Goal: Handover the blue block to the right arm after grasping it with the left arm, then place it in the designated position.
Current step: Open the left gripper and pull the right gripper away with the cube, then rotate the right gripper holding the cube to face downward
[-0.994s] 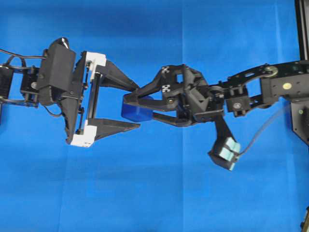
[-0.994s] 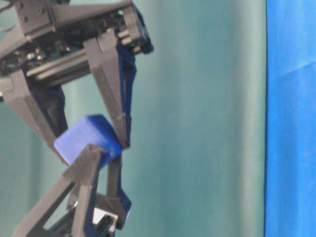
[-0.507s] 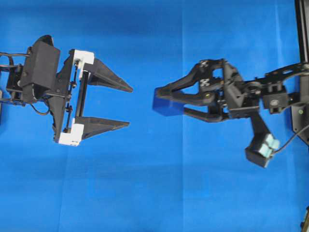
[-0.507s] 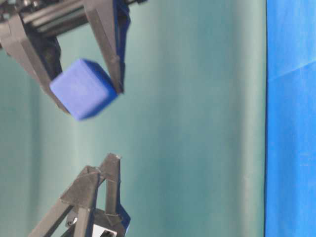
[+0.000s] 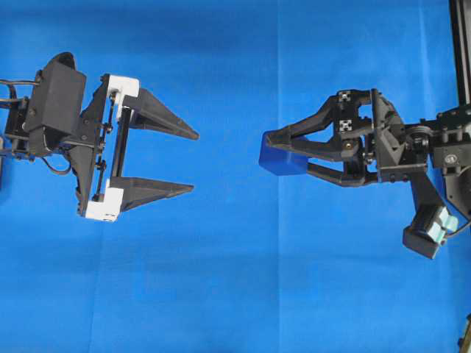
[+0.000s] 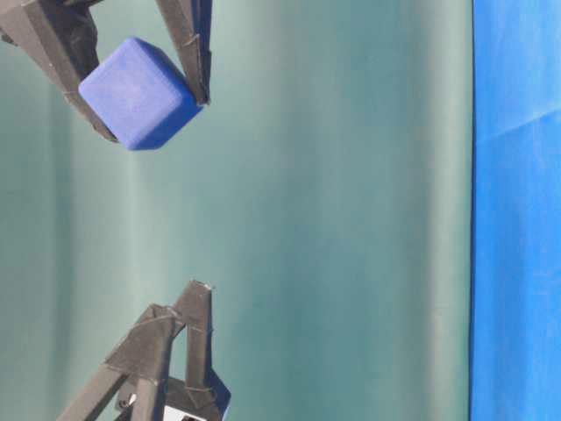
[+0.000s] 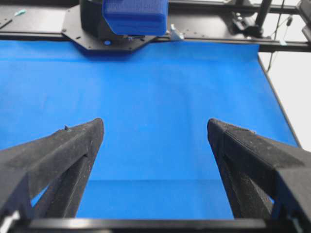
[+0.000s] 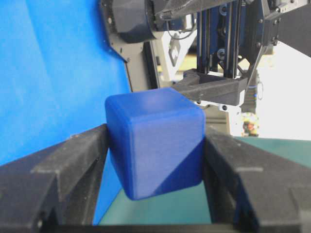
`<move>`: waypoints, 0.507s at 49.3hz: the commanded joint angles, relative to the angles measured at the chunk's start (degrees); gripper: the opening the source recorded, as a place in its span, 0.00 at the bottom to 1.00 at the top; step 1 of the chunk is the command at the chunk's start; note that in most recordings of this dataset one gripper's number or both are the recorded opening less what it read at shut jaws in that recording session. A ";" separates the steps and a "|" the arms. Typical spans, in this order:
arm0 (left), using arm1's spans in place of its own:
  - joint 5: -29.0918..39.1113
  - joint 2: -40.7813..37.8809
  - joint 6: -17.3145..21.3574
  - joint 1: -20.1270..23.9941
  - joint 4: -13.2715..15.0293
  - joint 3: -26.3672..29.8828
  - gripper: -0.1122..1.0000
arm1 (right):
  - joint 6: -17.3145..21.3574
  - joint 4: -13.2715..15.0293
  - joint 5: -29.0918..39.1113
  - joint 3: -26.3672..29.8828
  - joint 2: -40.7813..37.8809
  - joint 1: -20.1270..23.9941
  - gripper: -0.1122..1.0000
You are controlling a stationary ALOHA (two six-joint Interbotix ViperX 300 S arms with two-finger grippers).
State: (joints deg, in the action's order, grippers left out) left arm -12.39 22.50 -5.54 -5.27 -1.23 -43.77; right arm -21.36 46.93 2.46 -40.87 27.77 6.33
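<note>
Blue cloth [image 5: 235,294] covers the counter beneath both arms; the block [image 5: 278,157] sits clamped between the fingertips of the right tool [image 5: 283,156], held up off the cloth at the right of the overhead view; in the right wrist view the block [image 8: 154,141] fills the gap, a finger [image 8: 63,170] pressed to each side; the left tool [image 5: 193,162] stands well apart from it, jaws spread wide with nothing between them; from the left wrist view its two fingers [image 7: 58,160] frame bare cloth, the block [image 7: 135,15] opposite.
</note>
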 commanded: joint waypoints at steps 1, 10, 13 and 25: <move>-0.70 0.88 0.00 -0.09 0.09 0.70 0.92 | 0.09 -0.18 -0.18 0.70 0.44 0.09 0.54; -0.70 0.88 0.00 -0.09 0.09 0.88 0.92 | 0.35 -0.62 -0.18 0.79 0.53 0.09 0.55; -0.62 0.88 0.00 -0.09 0.09 0.88 0.92 | 1.05 -1.67 -0.18 0.70 0.53 0.09 0.54; -0.62 0.88 0.62 -0.09 0.09 0.97 0.92 | 9.40 -6.24 -0.26 0.79 0.53 0.09 0.55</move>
State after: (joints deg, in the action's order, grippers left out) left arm -12.48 22.41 -5.10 -5.27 -1.23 -43.77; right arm -14.41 42.45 2.46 -40.87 27.77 6.33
